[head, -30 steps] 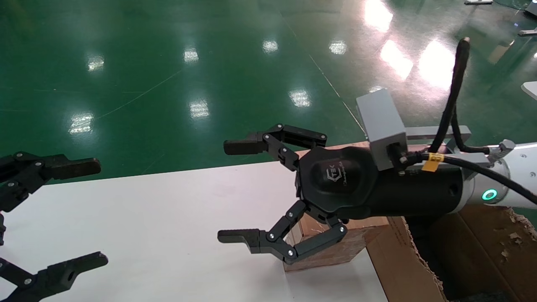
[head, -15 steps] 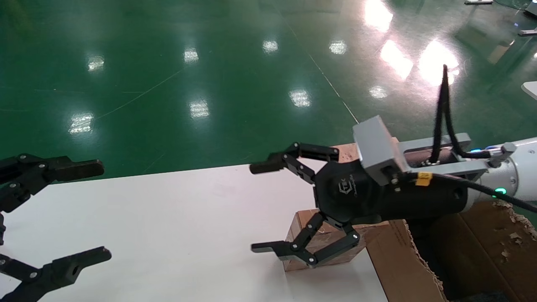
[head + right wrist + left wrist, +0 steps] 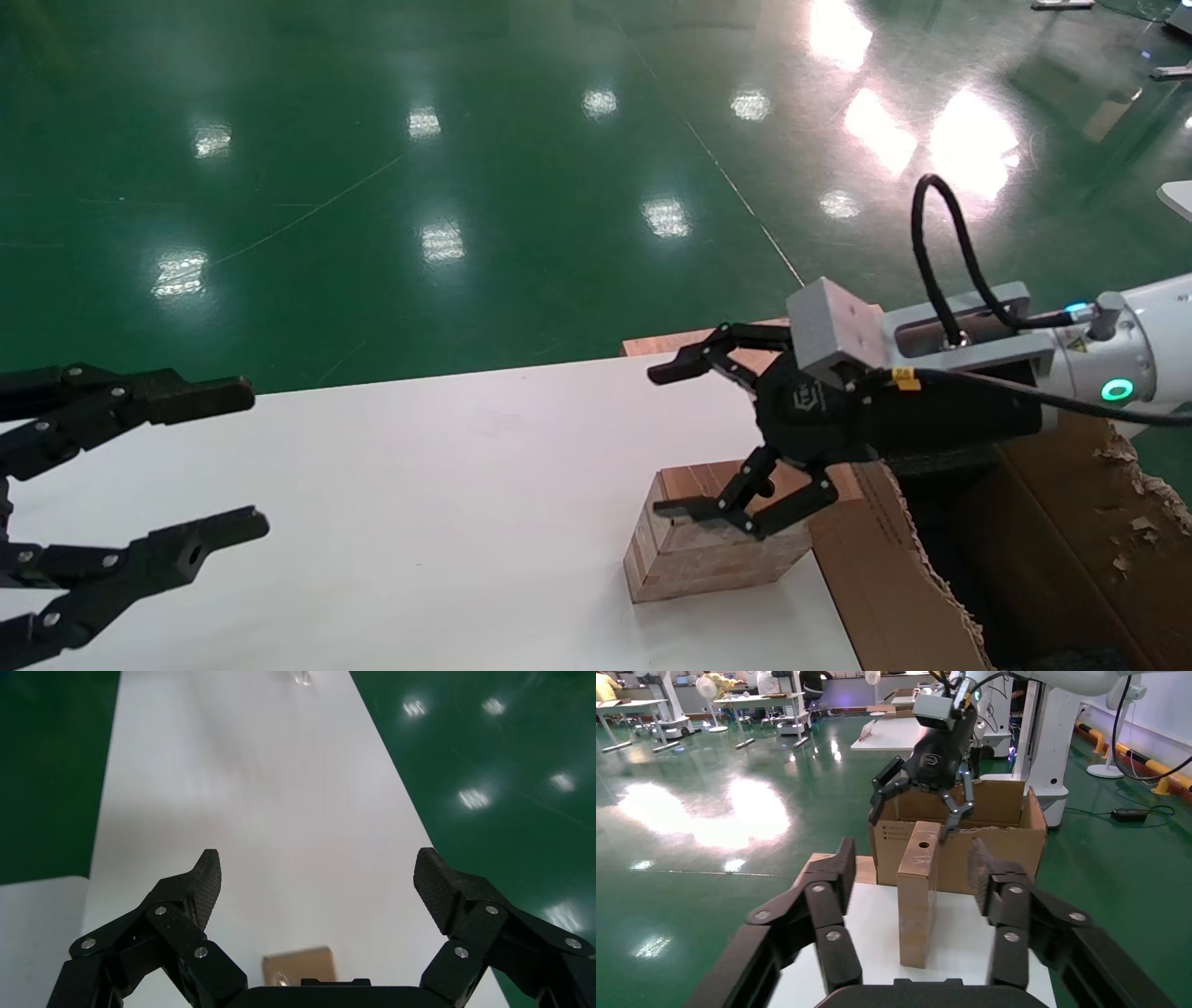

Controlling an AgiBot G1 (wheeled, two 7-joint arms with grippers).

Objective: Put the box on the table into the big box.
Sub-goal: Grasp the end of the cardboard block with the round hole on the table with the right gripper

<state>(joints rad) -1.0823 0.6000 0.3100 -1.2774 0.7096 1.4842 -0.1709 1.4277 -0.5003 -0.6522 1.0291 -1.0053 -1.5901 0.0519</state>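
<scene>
Cardboard, small, brown, stiff and probably light: the flat rectangular box (image 3: 712,540) stands on edge on the white table (image 3: 419,522), against the big torn carton (image 3: 941,596). Right claw (image 3: 694,438) hovers wide open above it; pinching its broad faces looks safest. Left claw (image 3: 219,457) is closing, still partly open, far left.

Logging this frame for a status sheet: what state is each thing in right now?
box: standing on edge on the table, beside the big box, not gripped.
big box: open-topped, torn edges, at the table's right end.
table: bears only the box.
right gripper: jaws open, above the box, touching nothing.
left gripper: jaws partly open and closing, holding nothing, over the table's left end.
</scene>
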